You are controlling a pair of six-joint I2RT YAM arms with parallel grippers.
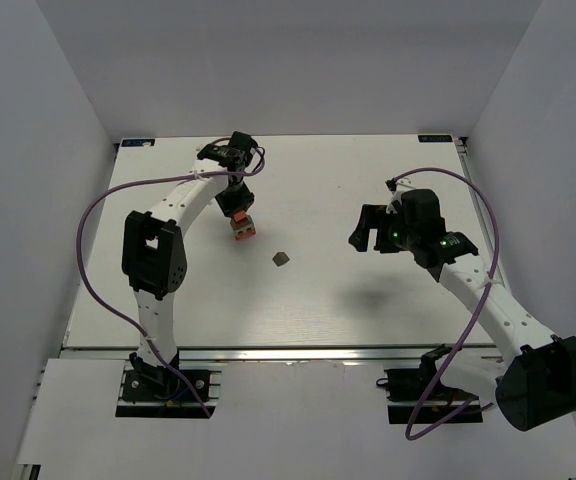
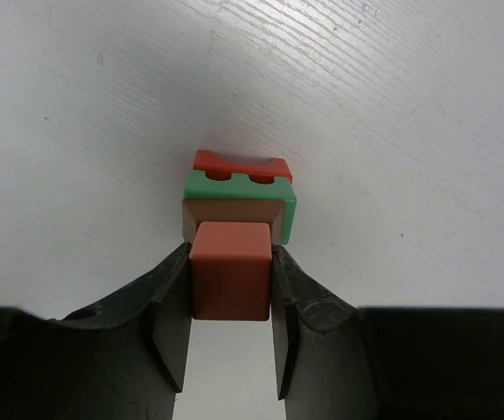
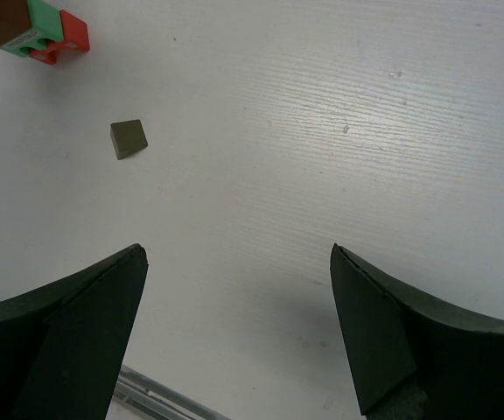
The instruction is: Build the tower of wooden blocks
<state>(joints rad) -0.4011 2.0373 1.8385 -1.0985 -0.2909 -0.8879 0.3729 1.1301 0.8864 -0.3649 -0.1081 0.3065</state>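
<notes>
Just left of the centre of the table (image 1: 388,170), my left pincer (image 2: 230,262) is clamped on the cube (image 2: 231,282), with one dark finger (image 2: 169,306) pressed flat against each side. The cube is orange and caps the tower (image 1: 244,230). Seen down my left wrist, the brown piece (image 2: 234,211) comes directly under the cube, its face pale in this light. Below that is the green slab (image 2: 234,185), with two round notches along one edge. The red piece (image 2: 239,163) is lowest and throws a soft shadow on the white, wood-grained top. I cannot tell whether the red piece rests on the table or hangs just above it.

My right pincer (image 3: 236,254) hangs above the right half of the table. Its jaws are spread wide, gripping nothing and touching nothing, and its shadow falls on the board nearer the front edge.

Between my two pincers, a loose block (image 3: 128,138) lies alone on the table near the centre. It is dark brown and sits just beside the tower, on the side toward the near right corner, without touching it. From my right wrist, the tower shows only at the upper left edge of the view, as brown, green and red.
</notes>
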